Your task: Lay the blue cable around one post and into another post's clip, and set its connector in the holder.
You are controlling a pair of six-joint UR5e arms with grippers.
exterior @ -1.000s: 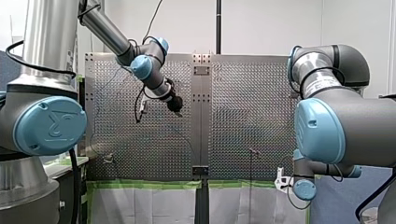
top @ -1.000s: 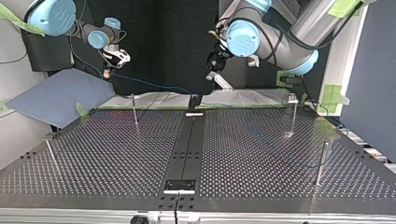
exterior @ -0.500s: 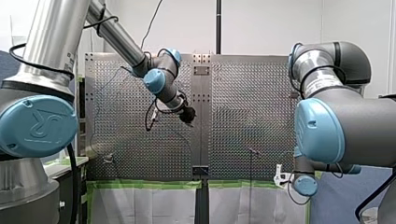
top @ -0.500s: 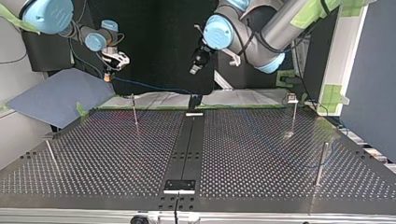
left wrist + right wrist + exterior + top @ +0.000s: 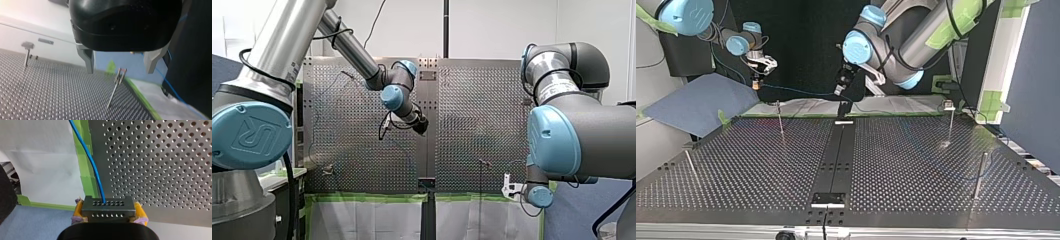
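Note:
In the right wrist view my right gripper (image 5: 108, 214) has its yellow pads (image 5: 78, 210) shut on a dark perforated connector (image 5: 107, 205). The blue cable (image 5: 92, 165) runs out of the connector over the table edge. In the top view this gripper (image 5: 756, 83) hangs off the table's far left corner, and the cable (image 5: 796, 91) stretches from it toward my left gripper (image 5: 839, 91). My left gripper (image 5: 120, 68) is open and holds nothing, its metal fingers (image 5: 88, 61) apart. A thin post with a clip (image 5: 117, 83) stands ahead of it, and the cable (image 5: 172, 87) passes beside it.
Thin posts stand on the perforated table (image 5: 916, 165): one at far left (image 5: 780, 120), one at far right (image 5: 950, 125), one near right (image 5: 980, 175), one near left (image 5: 690, 166). A dark centre strip (image 5: 836, 155) carries a small fixture at its near end (image 5: 828, 199). Green tape (image 5: 86, 172) edges the table.
My left arm has swung toward the top view's left and lower, coming close to the cable near the table's far middle. My right gripper has shifted only slightly, with the connector in it.

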